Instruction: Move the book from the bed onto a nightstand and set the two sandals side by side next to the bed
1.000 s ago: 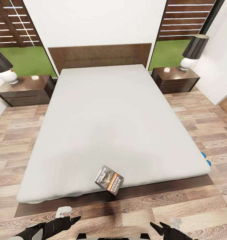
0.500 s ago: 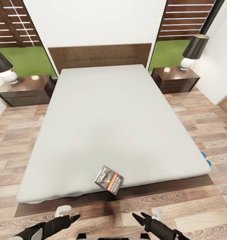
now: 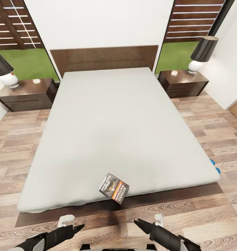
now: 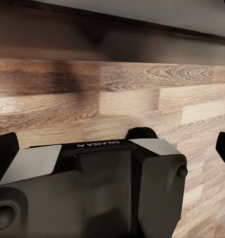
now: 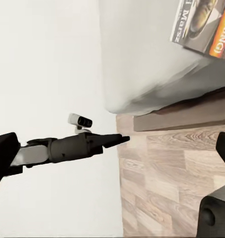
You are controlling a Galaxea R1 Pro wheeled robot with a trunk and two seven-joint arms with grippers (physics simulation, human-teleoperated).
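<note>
Dark-covered book (image 3: 113,188), orange band, white letters, on bed (image 3: 121,122) edge

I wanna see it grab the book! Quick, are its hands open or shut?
Left hand: open, holding nothing.
Right hand: open, holding nothing.

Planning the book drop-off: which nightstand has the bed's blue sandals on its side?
The right nightstand; the sandals peek out at the bed's right edge.

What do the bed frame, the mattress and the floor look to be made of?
The bed frame: dark brown wood, grain streaks visible, fairly matte. The mattress: plain pale grey-white, soft-looking with rounded, slightly rumpled edges, probably fabric-covered. The floor: light wood planks, by the seams and grain; possibly laminate.
</note>
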